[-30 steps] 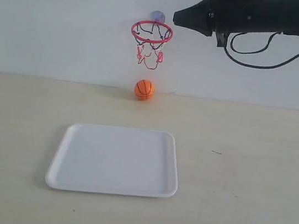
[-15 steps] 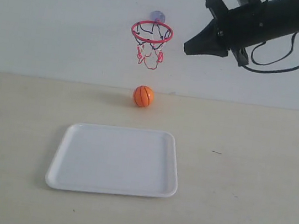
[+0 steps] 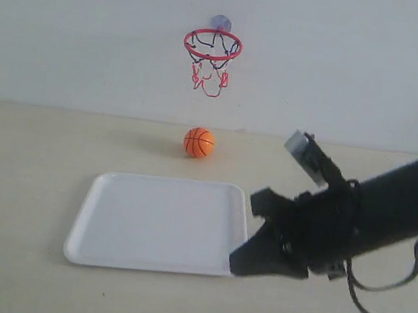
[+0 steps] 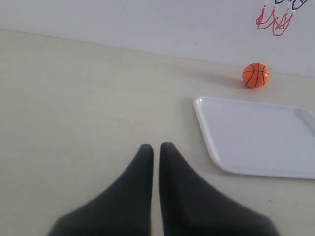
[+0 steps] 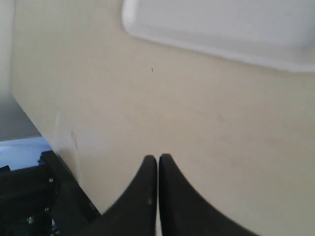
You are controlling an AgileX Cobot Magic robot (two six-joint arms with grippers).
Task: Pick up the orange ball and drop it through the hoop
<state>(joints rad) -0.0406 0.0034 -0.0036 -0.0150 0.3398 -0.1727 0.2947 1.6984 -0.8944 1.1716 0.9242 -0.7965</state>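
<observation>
The orange ball [image 3: 199, 142] rests on the table below the hoop [image 3: 212, 46], close to the back wall; it also shows in the left wrist view as the orange ball [image 4: 255, 75], with the hoop's net [image 4: 275, 19] above it. My right gripper [image 3: 234, 263] hangs low at the white tray's front right corner, shut and empty, far from the ball. In its own view the right gripper [image 5: 157, 158] points at bare tabletop. My left gripper [image 4: 156, 146] is shut with nothing in it, short of the tray, and is out of the exterior view.
A white tray [image 3: 102, 250] lies in the middle of the table, empty; its rim also appears as the tray [image 4: 206, 123] and the tray [image 5: 147, 34]. The table's edge and dark frame [image 5: 44, 196] show past the right gripper.
The right arm swung down from beside the hoop to table level at the tray's front right corner. The ball shifted slightly on the table.
</observation>
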